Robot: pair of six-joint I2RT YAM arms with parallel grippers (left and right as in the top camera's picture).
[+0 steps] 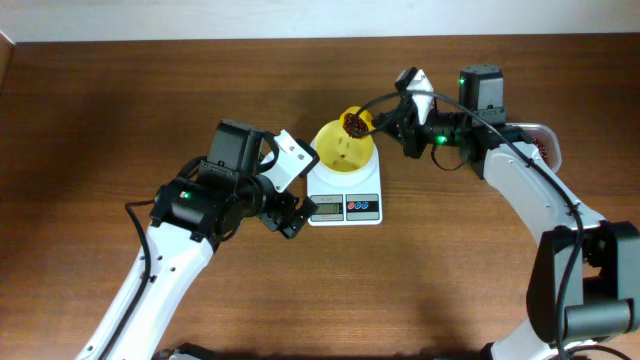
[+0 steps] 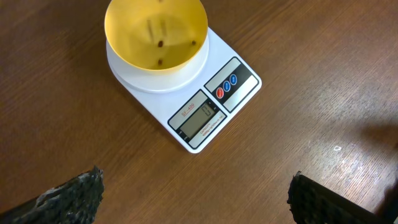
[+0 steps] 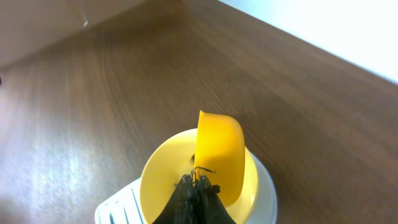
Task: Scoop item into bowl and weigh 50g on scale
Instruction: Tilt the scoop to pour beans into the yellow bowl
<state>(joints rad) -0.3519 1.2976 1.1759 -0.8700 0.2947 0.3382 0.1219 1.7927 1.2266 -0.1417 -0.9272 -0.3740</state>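
Note:
The pale-yellow bowl (image 1: 343,150) sits on the white scale (image 1: 345,195) at the table's middle; in the left wrist view the bowl (image 2: 155,31) holds a few dark beans (image 2: 160,43). My right gripper (image 1: 392,122) is shut on the handle of a darker yellow scoop (image 1: 356,122), tipped over the bowl's far right rim with reddish-brown beans (image 1: 352,124) in it. In the right wrist view the scoop (image 3: 219,152) hangs on edge over the bowl (image 3: 161,180), fingers (image 3: 198,185) pinched on its handle. My left gripper (image 1: 290,205) is open and empty just left of the scale (image 2: 193,109).
A clear tub's edge with reddish contents (image 1: 545,145) shows at the right, mostly hidden behind my right arm. Bare brown wood table (image 1: 150,90) lies all round the scale. The scale's display (image 2: 200,119) is too small to read.

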